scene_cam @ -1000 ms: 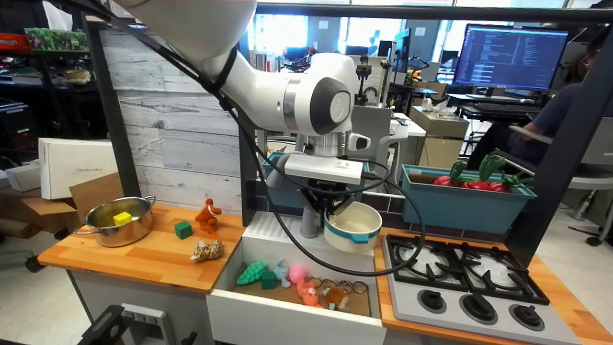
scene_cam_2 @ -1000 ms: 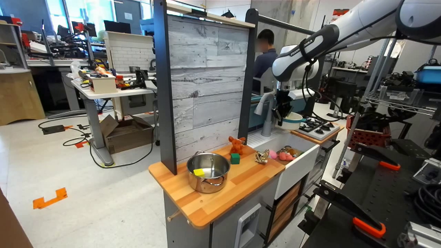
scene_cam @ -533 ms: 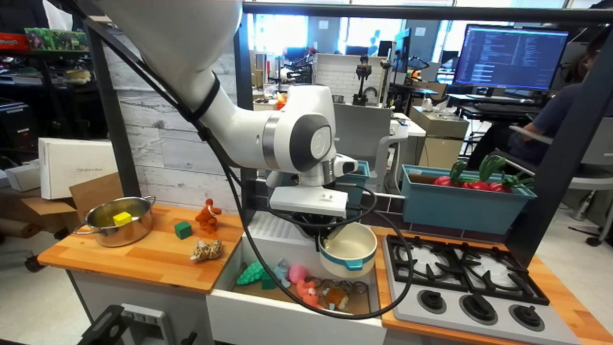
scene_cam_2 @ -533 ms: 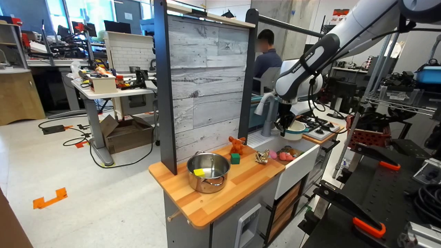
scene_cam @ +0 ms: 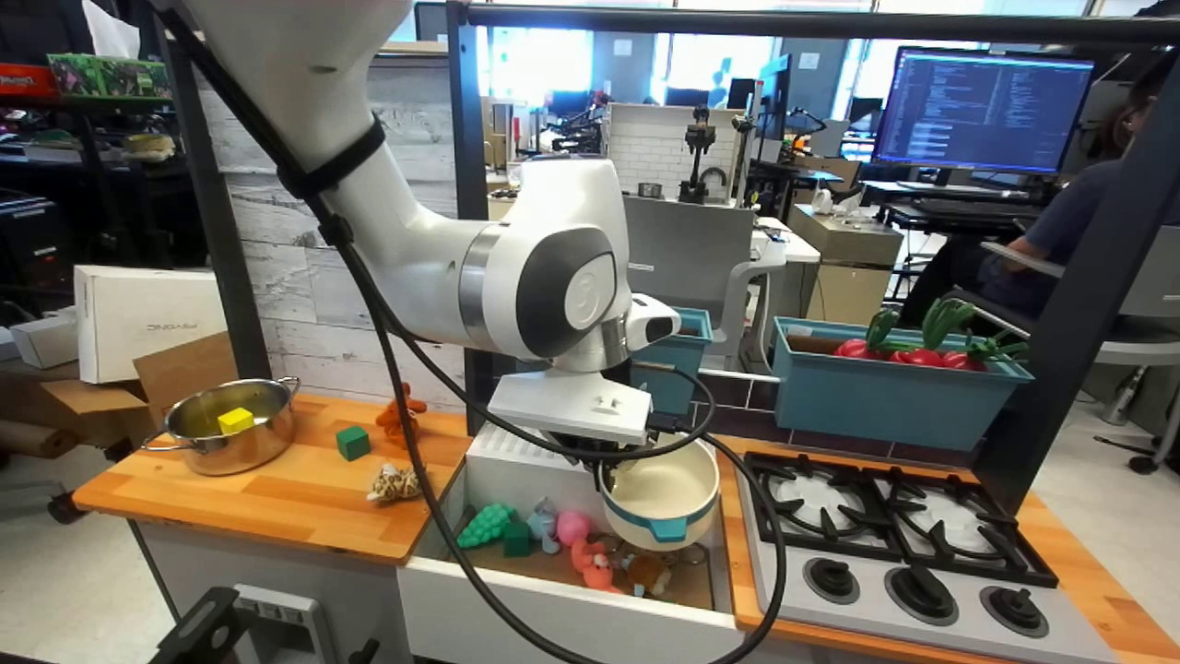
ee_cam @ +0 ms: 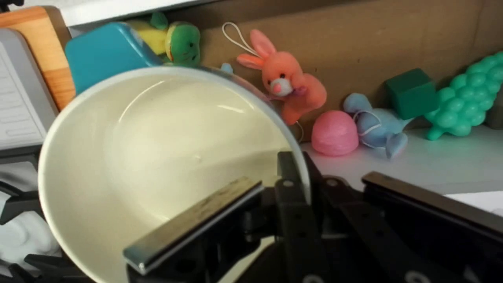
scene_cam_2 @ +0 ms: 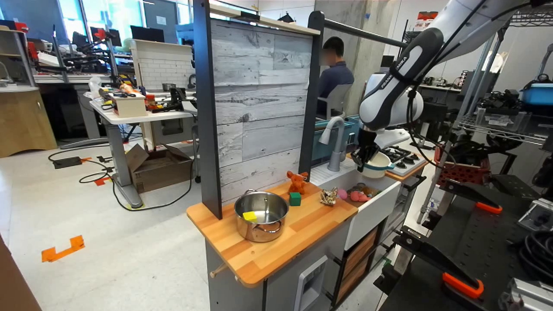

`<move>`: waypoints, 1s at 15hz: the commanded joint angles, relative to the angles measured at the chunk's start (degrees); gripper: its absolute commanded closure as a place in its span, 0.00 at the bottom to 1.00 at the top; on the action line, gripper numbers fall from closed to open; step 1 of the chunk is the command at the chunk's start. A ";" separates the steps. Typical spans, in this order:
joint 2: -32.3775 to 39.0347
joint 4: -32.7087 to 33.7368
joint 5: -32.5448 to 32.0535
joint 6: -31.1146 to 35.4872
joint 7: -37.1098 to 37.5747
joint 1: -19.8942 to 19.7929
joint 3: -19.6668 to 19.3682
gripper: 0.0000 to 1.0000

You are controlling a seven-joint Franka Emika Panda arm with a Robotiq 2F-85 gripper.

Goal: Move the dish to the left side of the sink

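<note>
Lowered and brought nearer the front of the sink [scene_cam: 590, 620] since a second ago, a cream dish [scene_cam: 666, 489] hangs mouth up from the gripper [ee_cam: 298, 157] of a robot arm [scene_cam: 406, 258]. Seen from the wrist, the gripper pinches the wall of the dish, one of its fingers [ee_cam: 292, 194] inside the rim and its mate outside, on the side away from the stove [scene_cam: 872, 581]. Both exterior views show the dish in the air over the end of the sink nearest the stove, its blue-green handle [scene_cam: 670, 528] toward the front.

Below, toys lie in the sink: a coral rabbit [ee_cam: 300, 92], a round pink toy [ee_cam: 335, 133], a blue stuffed animal [ee_cam: 379, 127], a green block [ee_cam: 412, 94], green grapes [ee_cam: 469, 98] and a green-and-yellow toy [ee_cam: 183, 44] partly hidden by the dish. A gray faucet [scene_cam_2: 337, 142] rises at the back. Across the sink from the stove, on a wooden counter [scene_cam: 277, 498], a metal pot [scene_cam_2: 261, 231] holds a yellow block [scene_cam_2: 249, 216]; near it sit a second green block [scene_cam_2: 295, 198], an orange stuffed toy [scene_cam_2: 297, 183] and a spotted toy [scene_cam_2: 329, 196]. Behind the stove, a teal bin [scene_cam: 885, 406] contains red vegetables [scene_cam: 917, 358] with green tops. In an exterior view, a person [scene_cam_2: 337, 84] in a dark shirt sits beyond the kitchen unit.
</note>
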 commanded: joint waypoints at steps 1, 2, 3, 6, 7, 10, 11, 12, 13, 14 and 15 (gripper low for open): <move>-9.14 -13.78 2.09 6.95 -1.92 -3.23 2.99 0.99; -11.00 -16.68 2.38 8.44 -2.02 -3.90 3.55 0.99; -12.79 -19.49 2.39 9.72 -1.99 -4.41 3.85 0.99; -19.59 -28.19 1.79 9.83 -3.84 -5.89 5.68 0.99; -22.36 -31.16 1.45 9.25 -5.24 -6.34 6.77 0.99; -26.67 -34.03 2.54 6.29 -7.69 -7.39 10.46 0.99; -27.69 -34.40 2.61 5.34 -8.92 -7.50 11.64 0.99; -28.41 -34.48 2.88 4.35 -9.23 -7.04 12.18 0.99; -28.85 -34.34 3.14 3.36 -10.07 -6.74 12.84 0.99; -29.02 -34.05 3.10 2.80 -11.68 -6.58 13.60 0.99; -29.12 -33.73 3.03 2.28 -13.55 -6.63 14.45 0.99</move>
